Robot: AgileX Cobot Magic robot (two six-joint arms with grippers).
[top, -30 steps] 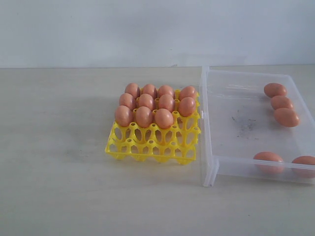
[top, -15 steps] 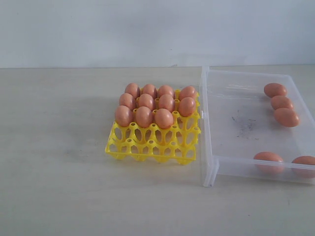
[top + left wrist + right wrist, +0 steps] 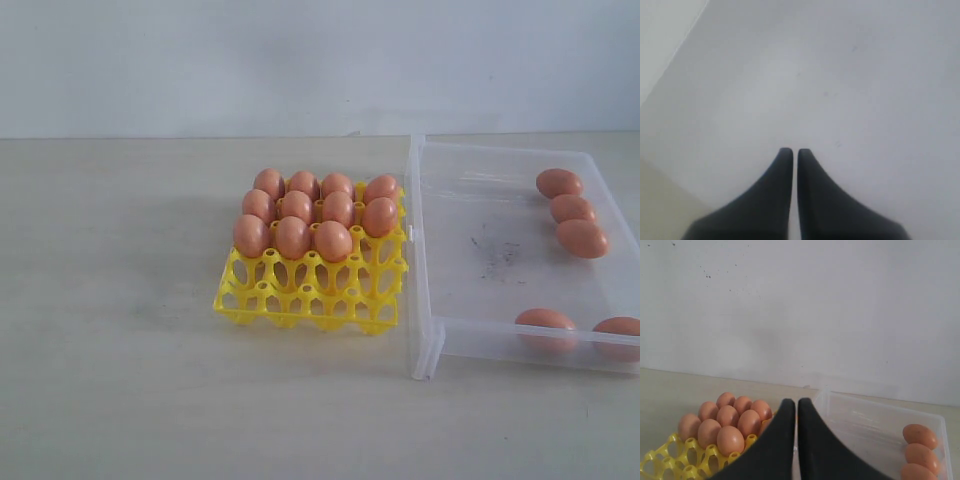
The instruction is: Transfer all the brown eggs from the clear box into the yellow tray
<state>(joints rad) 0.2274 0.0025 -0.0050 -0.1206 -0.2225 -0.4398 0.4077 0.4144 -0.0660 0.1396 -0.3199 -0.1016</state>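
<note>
brown eggs (image 3: 292, 237): eleven in yellow tray (image 3: 305, 300), five in clear box (image 3: 470, 290) | left hand (image 3: 791, 151), right hand (image 3: 791, 402): pressed together

The near rows of cups in the yellow tray (image 3: 306, 296) stand bare, so I can come down there; eleven brown eggs (image 3: 292, 238) crowd its far rows. The clear box (image 3: 427, 300) sits just right of the tray; its low walls bar a level reach. Its middle floor lies open; three more eggs line the far right side, two lie against the near wall. The table (image 3: 110, 300) left of the tray is free
</note>
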